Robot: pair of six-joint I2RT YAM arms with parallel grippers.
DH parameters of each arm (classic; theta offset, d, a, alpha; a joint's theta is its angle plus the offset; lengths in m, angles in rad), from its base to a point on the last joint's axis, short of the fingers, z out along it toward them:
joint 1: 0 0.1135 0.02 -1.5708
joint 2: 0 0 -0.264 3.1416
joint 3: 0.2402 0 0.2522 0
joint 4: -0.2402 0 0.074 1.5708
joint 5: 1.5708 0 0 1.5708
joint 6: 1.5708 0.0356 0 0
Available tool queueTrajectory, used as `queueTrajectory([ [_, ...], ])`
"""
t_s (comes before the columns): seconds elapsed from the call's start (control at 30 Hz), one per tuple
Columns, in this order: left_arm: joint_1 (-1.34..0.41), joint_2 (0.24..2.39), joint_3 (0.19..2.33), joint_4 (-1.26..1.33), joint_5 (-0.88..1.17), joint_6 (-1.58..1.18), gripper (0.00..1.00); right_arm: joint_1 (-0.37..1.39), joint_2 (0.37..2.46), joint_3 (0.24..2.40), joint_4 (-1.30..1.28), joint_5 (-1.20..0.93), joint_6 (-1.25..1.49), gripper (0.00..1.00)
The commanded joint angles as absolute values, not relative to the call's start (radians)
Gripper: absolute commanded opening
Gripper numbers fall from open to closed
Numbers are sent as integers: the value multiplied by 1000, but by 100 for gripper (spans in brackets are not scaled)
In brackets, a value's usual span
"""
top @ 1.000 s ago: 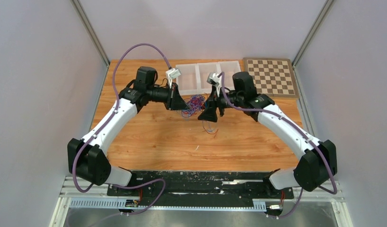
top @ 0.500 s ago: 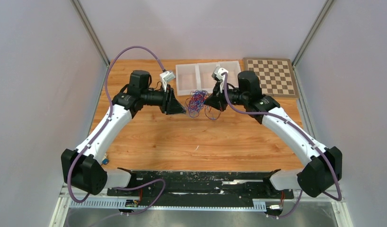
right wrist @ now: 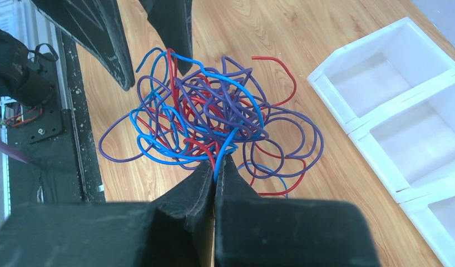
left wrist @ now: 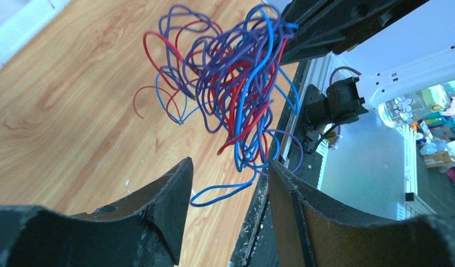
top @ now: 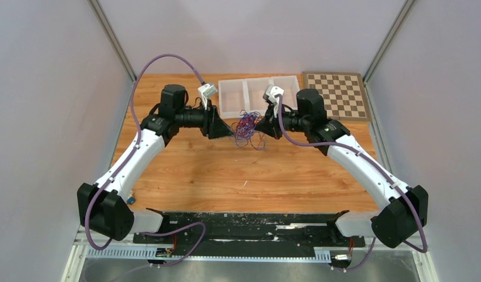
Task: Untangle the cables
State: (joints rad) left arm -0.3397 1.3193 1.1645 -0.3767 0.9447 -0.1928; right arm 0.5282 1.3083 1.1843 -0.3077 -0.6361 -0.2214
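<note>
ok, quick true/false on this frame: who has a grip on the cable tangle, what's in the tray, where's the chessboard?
1. The right gripper has its fingers shut on the cables. True.
2. The left gripper is clamped on the cables as well. False: its fingers stand apart, closed on nothing.
3. The white tray holds sorted strands. False: the compartments in view are empty.
4. A chessboard lies at the far right corner of the table. True.
5. Blue, red and purple cables are bunched in one tangle. True.

glossy plastic-sheathed cables, smooth wood-grain table, smooth plastic tray.
</note>
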Motion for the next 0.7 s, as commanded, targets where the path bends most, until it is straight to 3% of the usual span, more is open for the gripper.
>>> queueTrajectory([
  [0.0,-337,1304,1235,-341,948,-164,61,541,1297,1189,-329,-634,-300,0],
  [0.3,-402,1402,1342,-364,896,-140,64,624,1296,1185,-379,-604,-408,0],
  [0.37,-426,1417,1335,-367,901,-134,61,627,1299,1189,-379,-590,-404,0],
  [0.47,-440,1446,1320,-384,925,-133,43,629,1299,1191,-381,-541,-390,0],
  [0.53,-441,1459,1315,-407,946,-135,37,628,1292,1182,-385,-506,-393,0],
  [0.57,-442,1461,1312,-415,963,-128,38,627,1284,1174,-387,-496,-398,0],
  [0.67,-443,1445,1276,-379,1007,-148,52,627,1265,1149,-385,-488,-401,0],
])
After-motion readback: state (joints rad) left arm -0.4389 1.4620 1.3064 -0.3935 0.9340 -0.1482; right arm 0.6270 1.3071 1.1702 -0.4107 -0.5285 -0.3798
